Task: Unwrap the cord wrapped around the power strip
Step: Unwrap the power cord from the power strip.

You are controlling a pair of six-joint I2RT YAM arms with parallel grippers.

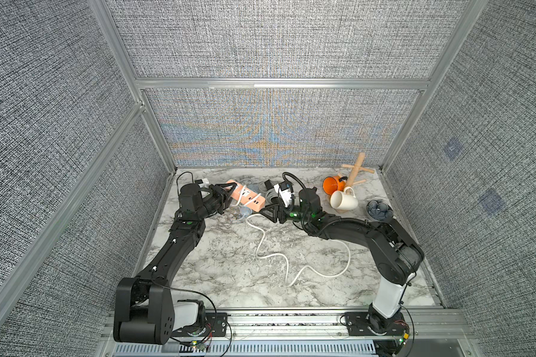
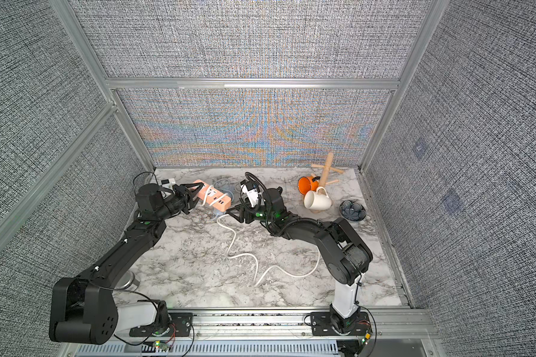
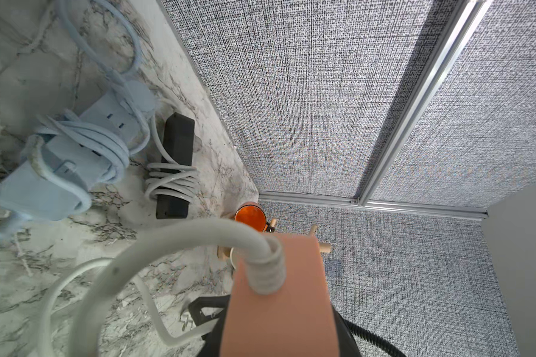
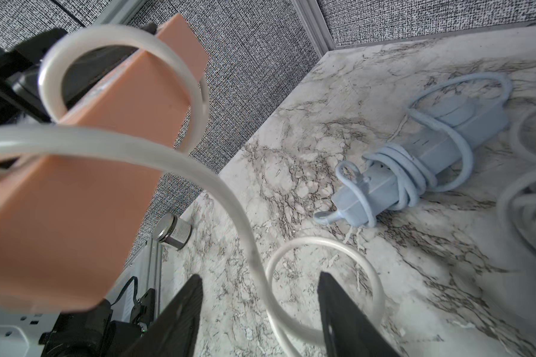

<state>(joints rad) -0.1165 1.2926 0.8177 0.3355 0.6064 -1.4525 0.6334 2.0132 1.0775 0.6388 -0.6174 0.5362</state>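
1. Two turns of the white cord (image 4: 197,102) look to be round the orange power strip (image 1: 248,198). The rest lies in wiggles on the table (image 1: 229,287).
2. Your left gripper (image 1: 227,195) is pinching one end of the strip. It holds it up off the table, at the far left.
3. The strip's long side points from that gripper across to your right gripper (image 4: 260,309).
4. Your right gripper is spread wide and pinches nothing. The cord runs down between its fingers, just past the strip's free end.
5. So your right arm is the one nearer the loose cord. I think it should pinch the cord there and carry it round the free end.
6. Leave the blue power strip (image 4: 381,185) close by alone.
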